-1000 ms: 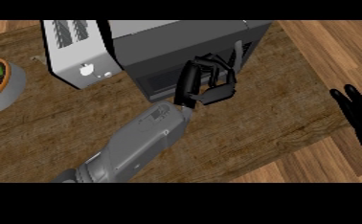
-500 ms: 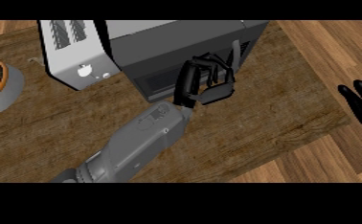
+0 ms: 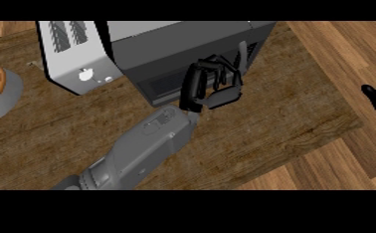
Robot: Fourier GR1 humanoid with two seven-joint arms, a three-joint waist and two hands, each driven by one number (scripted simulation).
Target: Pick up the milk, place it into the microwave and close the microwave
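The milk cannot be made out, perhaps hidden inside the microwave point(image 3: 183, 53) at the worktop's point(image 3: 279, 112) far side; the left hand point(image 3: 209, 85) rests against the dark door front, its fingers point(image 3: 192, 80) curled with nothing visibly held; only a tip of the right hand point(image 3: 368, 93) shows at the right edge, its state unclear.

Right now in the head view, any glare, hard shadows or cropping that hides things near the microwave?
Head view: no glare, lighting flat and even; the microwave front is dark, so the black left hand blends into it and its fingers read poorly. No hard cast shadows on the counter. Cropping: the right hand shows only as a sliver at the right edge; the milk is not visible.
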